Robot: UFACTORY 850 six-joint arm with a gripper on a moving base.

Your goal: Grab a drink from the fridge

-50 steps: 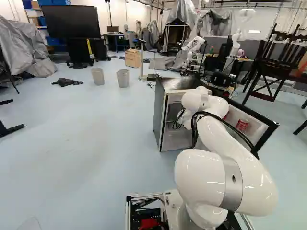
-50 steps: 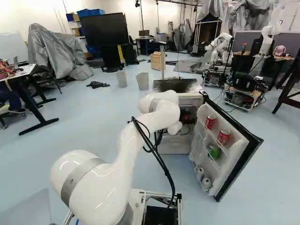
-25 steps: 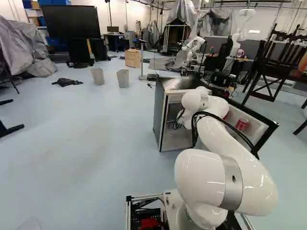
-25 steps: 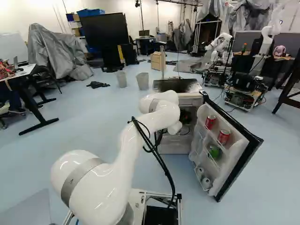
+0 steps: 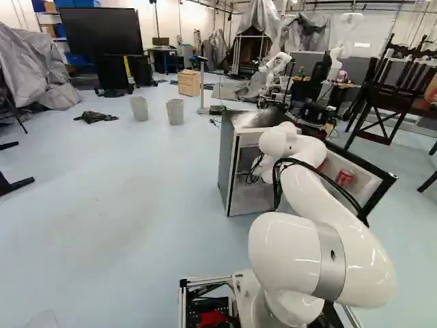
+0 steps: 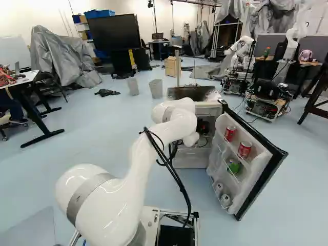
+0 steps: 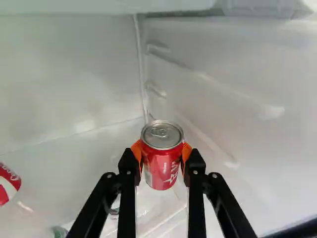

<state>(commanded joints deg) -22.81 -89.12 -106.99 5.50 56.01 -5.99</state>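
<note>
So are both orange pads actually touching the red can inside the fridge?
Touching. The wrist view shows the orange pads pressed against the red can from two sides, no gap visible at either.

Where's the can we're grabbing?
In the wrist view, the can is between the gripper's orange pads, touching both, inside the fridge; another red can is off to one side.

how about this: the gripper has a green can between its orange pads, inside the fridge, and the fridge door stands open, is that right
Not quite: the can is red, not green, as the wrist view shows. The rest holds: the gripper has it between its orange pads, inside the fridge, and the door stands open.
</note>
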